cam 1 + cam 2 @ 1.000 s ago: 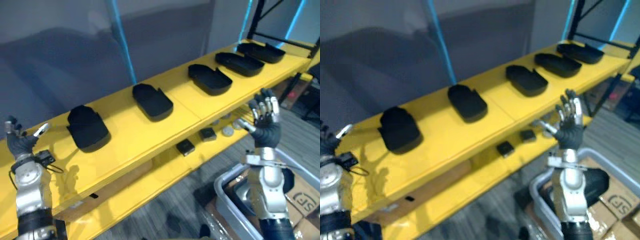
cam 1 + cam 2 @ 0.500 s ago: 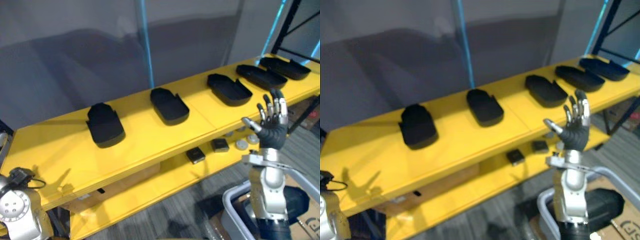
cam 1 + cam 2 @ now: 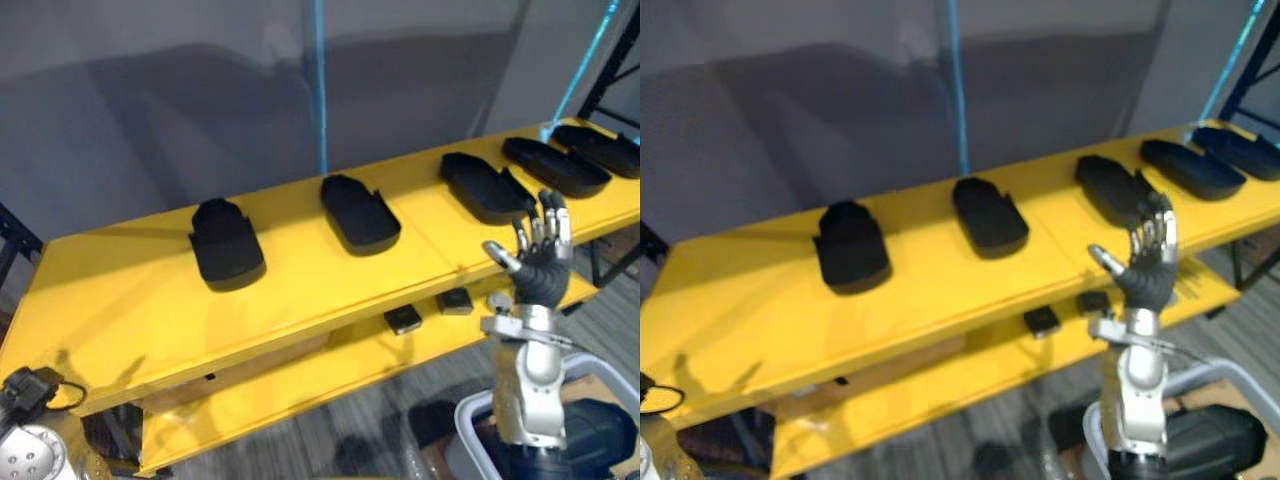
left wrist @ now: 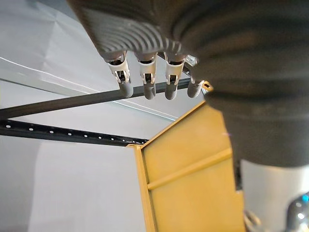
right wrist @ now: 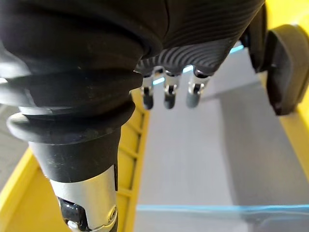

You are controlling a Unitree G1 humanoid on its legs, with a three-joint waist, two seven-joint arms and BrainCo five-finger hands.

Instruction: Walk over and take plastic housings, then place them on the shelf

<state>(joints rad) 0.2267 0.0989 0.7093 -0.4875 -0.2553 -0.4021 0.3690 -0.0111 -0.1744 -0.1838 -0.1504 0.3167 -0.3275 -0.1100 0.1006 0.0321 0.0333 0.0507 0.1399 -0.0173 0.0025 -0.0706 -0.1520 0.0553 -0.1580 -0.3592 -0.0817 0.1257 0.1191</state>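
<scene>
We begin at the right robot hand (image 3: 540, 278), raised in front of the yellow shelf (image 3: 130, 300) with its fingers straight and spread, thumb out to one side, and nothing in it. The left robot hand (image 4: 147, 77) appears in its own wrist view, fingers relaxed and apart, likewise empty (so neither hand is carrying anything).

The plastic housings (image 3: 360, 213) lie in a row of five along the shelf's top board, each apart from the next. The third housing (image 3: 485, 187) sits just beyond the right robot hand, across the shelf's front edge. Each one is a long, shallow black shell. Its long axis runs roughly from the shelf's front edge toward its back, with the rounded end forward and the notched end toward the back.

We judge them light, stiff and fairly smooth, with thin walls. We would therefore take one across its narrow width near the middle, fingers on one long side and thumb on the other. Held by an end, it would likely tip.

On the shelf's lower board sit a few small dark parts (image 3: 403, 320)
</scene>
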